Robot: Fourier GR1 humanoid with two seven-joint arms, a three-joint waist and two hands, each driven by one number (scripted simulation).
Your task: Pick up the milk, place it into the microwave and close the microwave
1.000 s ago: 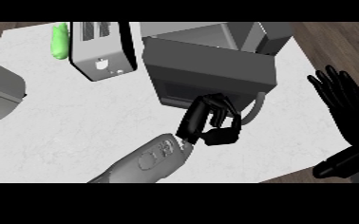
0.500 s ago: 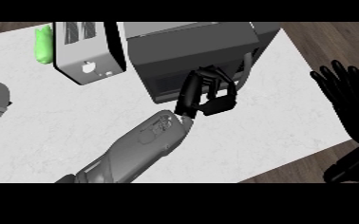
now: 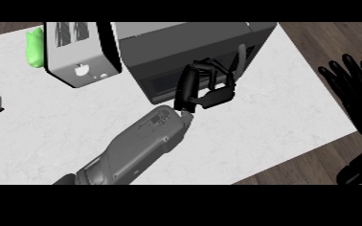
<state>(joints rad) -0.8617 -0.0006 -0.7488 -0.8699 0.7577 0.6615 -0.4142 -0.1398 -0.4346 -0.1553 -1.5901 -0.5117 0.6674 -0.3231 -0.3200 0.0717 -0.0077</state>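
Observation:
The dark grey microwave (image 3: 187,43) stands at the back middle of the white counter (image 3: 63,124). Its door looks shut against its front, with the handle (image 3: 241,59) toward the right. My left hand (image 3: 203,84) is pressed to the door's front, fingers curled and holding nothing that shows. No milk appears anywhere in view. My right hand (image 3: 345,84) rests open at the right edge, fingers up, off the counter.
A white toaster (image 3: 74,52) stands just left of the microwave. A green object (image 3: 33,48) lies at the far left edge. The counter's right edge runs diagonally, with wooden floor (image 3: 318,38) beyond it.
The microwave door has swung from open to flat against the front, with my left hand following it inward. The right hand moved right, away from the counter.

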